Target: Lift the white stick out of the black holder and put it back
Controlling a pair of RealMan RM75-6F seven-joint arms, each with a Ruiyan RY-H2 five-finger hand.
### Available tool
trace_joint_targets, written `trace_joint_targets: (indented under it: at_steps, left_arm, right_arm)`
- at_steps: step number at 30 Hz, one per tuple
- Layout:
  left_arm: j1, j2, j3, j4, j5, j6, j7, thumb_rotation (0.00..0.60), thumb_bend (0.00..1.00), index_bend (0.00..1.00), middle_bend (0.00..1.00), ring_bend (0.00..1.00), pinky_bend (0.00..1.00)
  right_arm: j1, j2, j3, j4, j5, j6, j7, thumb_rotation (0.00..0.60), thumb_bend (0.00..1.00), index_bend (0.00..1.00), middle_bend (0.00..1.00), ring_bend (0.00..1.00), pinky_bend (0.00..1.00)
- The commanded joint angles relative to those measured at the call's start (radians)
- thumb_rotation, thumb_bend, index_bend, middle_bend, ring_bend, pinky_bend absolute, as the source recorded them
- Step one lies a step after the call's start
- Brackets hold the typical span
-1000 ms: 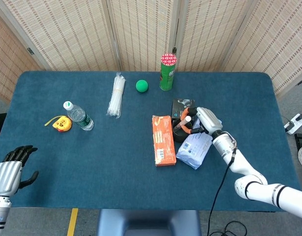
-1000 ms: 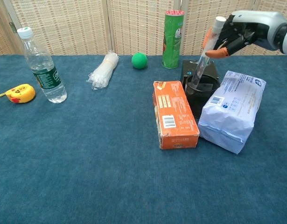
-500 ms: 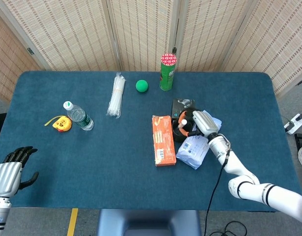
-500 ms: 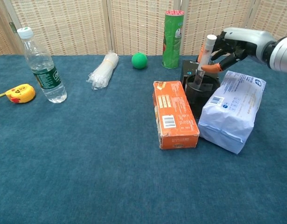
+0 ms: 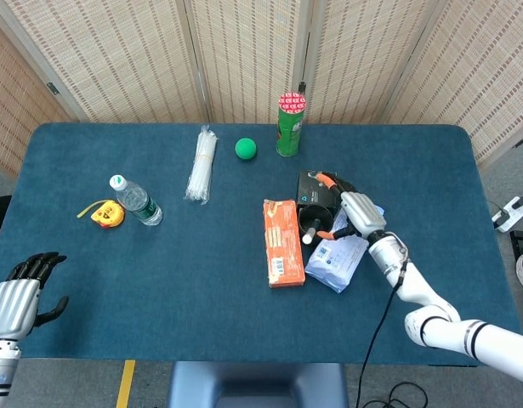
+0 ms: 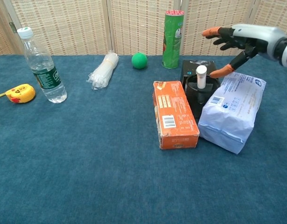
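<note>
Left hand (image 5: 19, 293) idles at the near left edge of the worktop (image 5: 159, 272), fingers loosely apart and holding nothing, well apart from all items. Across the worktop from left to right lie a yellow tape measure (image 6: 19, 92), a water bottle (image 6: 42, 66), a bundle of white ties (image 6: 102, 70), a green ball (image 6: 139, 60) and a green can (image 6: 172, 32). Right of the orange box (image 6: 174, 113), the white stick (image 6: 200, 77) stands upright inside the black holder (image 6: 198, 95), seated deep enough to stay unsupported. Right hand (image 6: 236, 42) hovers just above and right of the stick, fingers spread and empty, so the return step appears complete.
</note>
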Motion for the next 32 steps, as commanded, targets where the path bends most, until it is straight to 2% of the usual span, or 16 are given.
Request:
trace_joint_targets:
  at_steps: [1,3,6,7,10,13,17,22,27,32]
  left_arm:
    - [-0.002,-0.002,-0.003,0.000,-0.002,-0.001,0.002,0.600,0.34,0.23,0.20,0.17,0.24]
    - [-0.005,-0.005,-0.006,0.001,-0.003,-0.001,0.004,0.600,0.34,0.23,0.20,0.17,0.24]
    - [-0.010,-0.013,-0.011,0.003,-0.005,-0.002,0.012,0.600,0.34,0.23,0.21,0.17,0.24]
    - [-0.012,-0.016,-0.013,0.003,-0.008,-0.003,0.018,0.600,0.34,0.23,0.21,0.17,0.24]
    - [-0.017,-0.023,-0.018,0.003,-0.018,-0.008,0.032,0.600,0.34,0.23,0.21,0.17,0.24]
    - [-0.019,-0.025,-0.021,0.000,-0.028,-0.012,0.038,0.600,0.34,0.23,0.21,0.17,0.24]
    - [-0.016,-0.029,-0.026,-0.006,-0.042,-0.006,0.047,0.600,0.34,0.23,0.21,0.17,0.24]
    - [-0.009,-0.043,-0.036,-0.008,-0.059,0.015,0.059,0.600,0.34,0.23,0.21,0.17,0.24]
    - [-0.003,-0.043,-0.036,-0.011,-0.062,0.024,0.065,0.600,0.34,0.23,0.21,0.17,0.24]
    - [0.007,-0.053,-0.040,-0.014,-0.059,0.052,0.068,0.600,0.34,0.23,0.21,0.17,0.24]
  right_arm:
    - [-0.050,0.081,-0.008,-0.065,-0.034,0.057,0.006,0.600,0.03,0.00,0.00,0.00,0.05]
    - [-0.079,0.119,-0.009,-0.097,-0.042,0.096,0.004,0.600,0.03,0.00,0.02,0.00,0.05]
    - [-0.134,0.178,-0.021,-0.149,-0.046,0.170,-0.040,0.600,0.13,0.03,0.13,0.03,0.08]
    - [-0.156,0.197,-0.030,-0.167,-0.045,0.201,-0.076,0.600,0.18,0.08,0.18,0.06,0.09]
    - [-0.213,0.230,-0.060,-0.202,-0.048,0.288,-0.189,0.600,0.22,0.18,0.26,0.14,0.14]
    - [-0.276,0.241,-0.100,-0.217,-0.074,0.392,-0.314,0.600,0.22,0.20,0.28,0.15,0.15]
    - [-0.362,0.247,-0.157,-0.242,-0.137,0.512,-0.378,0.600,0.21,0.19,0.23,0.14,0.15]
    - [-0.465,0.261,-0.217,-0.284,-0.211,0.622,-0.321,0.600,0.18,0.07,0.12,0.07,0.15]
    - [-0.536,0.285,-0.251,-0.309,-0.238,0.674,-0.278,0.600,0.18,0.05,0.11,0.06,0.15]
    - [-0.570,0.300,-0.261,-0.312,-0.244,0.684,-0.253,0.600,0.18,0.05,0.11,0.05,0.15]
